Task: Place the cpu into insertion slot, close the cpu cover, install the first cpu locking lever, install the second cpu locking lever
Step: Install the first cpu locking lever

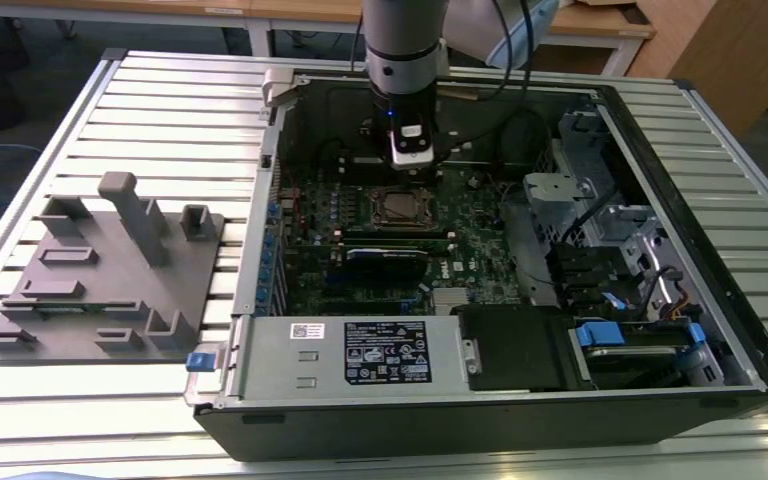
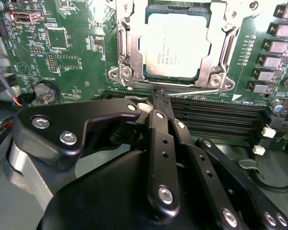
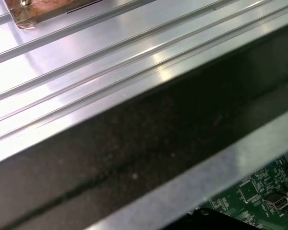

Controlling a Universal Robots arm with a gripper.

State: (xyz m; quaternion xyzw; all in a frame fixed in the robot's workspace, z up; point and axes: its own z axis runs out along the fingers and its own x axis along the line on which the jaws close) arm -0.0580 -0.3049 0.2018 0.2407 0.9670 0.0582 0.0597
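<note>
Jaws: drawn shut, tips at the wire lever (image 2: 192, 88) along the edge of the insertion slot (image 1: 379, 208); whether they grip it cannot be told.
Cpu (image 2: 176, 45): seated in the slot, cpu cover (image 2: 126, 48) down around it, per the second wrist view.
First wrist view: ribbed counter (image 3: 86, 62), dark case wall (image 3: 134, 143).
Exterior view: arm (image 1: 404, 50) reaching into the open computer case (image 1: 491, 420).
</note>
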